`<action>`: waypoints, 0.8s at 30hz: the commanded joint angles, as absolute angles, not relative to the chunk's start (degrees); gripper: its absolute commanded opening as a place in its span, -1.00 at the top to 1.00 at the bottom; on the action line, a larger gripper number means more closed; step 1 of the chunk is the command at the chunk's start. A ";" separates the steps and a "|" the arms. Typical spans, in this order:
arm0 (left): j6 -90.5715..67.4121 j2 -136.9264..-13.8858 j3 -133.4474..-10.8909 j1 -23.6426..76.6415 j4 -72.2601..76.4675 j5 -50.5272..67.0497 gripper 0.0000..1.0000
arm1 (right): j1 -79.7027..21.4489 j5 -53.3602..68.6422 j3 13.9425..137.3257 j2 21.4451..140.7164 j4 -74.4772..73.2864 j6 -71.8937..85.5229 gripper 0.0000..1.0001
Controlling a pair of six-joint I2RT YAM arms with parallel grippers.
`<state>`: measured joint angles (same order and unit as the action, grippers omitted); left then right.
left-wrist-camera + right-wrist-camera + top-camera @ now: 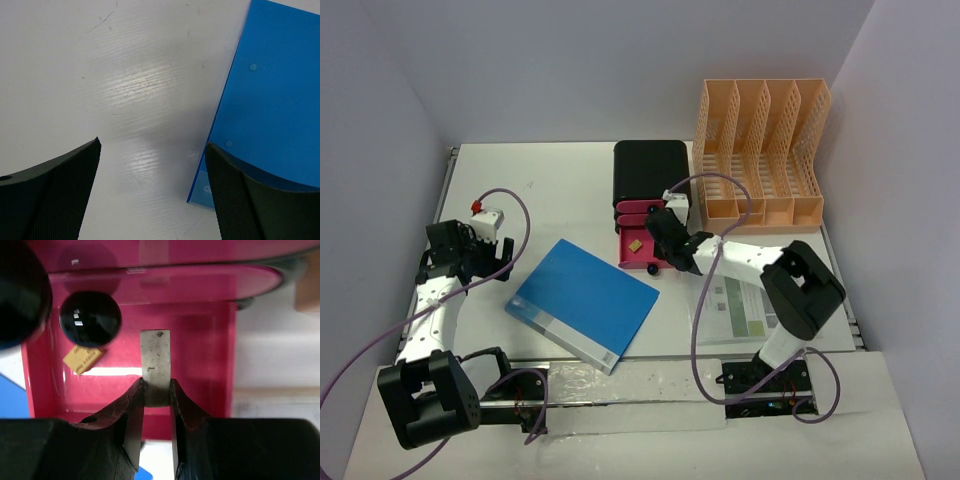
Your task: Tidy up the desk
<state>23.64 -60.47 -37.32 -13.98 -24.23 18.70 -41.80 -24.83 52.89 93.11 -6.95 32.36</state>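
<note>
The white desk holds a blue folder lying flat at its middle. My left gripper is open and empty, low over bare desk; its right finger overlaps the folder's left edge. My right gripper is shut on a small grey-white flat block and holds it over the open pink drawer of the black drawer box. A small yellow tag lies in that drawer beside a black knob.
An orange slotted file rack stands at the back right, next to the drawer box. A printed paper sheet lies under the right arm. A metal rail runs along the desk's left edge. White walls close in the back and sides.
</note>
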 commanded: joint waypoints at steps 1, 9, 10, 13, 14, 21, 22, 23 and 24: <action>24.30 -60.38 -37.62 -14.33 -23.38 20.17 -0.82 | -41.75 -26.06 57.00 96.11 -8.04 33.92 0.43; 24.18 -60.73 -37.62 -14.33 -23.30 20.30 -0.82 | -41.75 -24.96 55.13 92.72 -9.04 33.43 -0.10; 24.17 -60.79 -37.67 -14.33 -23.29 20.30 -0.82 | -41.75 -24.91 54.95 91.89 -9.32 33.29 -0.12; 24.08 -61.00 -37.71 -14.33 -23.36 20.37 -0.82 | -41.75 -24.65 54.62 88.94 -10.13 33.05 -0.14; 24.08 -61.06 -37.71 -14.33 -23.38 20.46 -0.82 | -41.75 -24.48 54.58 87.95 -10.32 33.11 -0.13; 24.17 -60.99 -37.71 -14.33 -23.38 20.48 -0.82 | -42.10 -22.32 50.06 78.89 -9.31 38.64 -0.07; 24.17 -60.91 -37.71 -14.33 -23.46 20.56 -0.82 | -42.18 -21.90 47.75 76.91 -8.90 41.77 -0.03; 24.17 -60.99 -37.71 -14.33 -23.38 20.57 -0.82 | -42.36 -20.54 45.04 75.47 -7.87 44.94 0.01; 24.17 -61.07 -37.78 -14.33 -23.38 20.57 -0.82 | -42.44 -19.73 43.80 75.04 -7.30 47.40 0.03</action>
<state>23.64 -61.01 -37.32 -13.98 -24.23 18.72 -41.87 -21.84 49.06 78.59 -8.67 38.18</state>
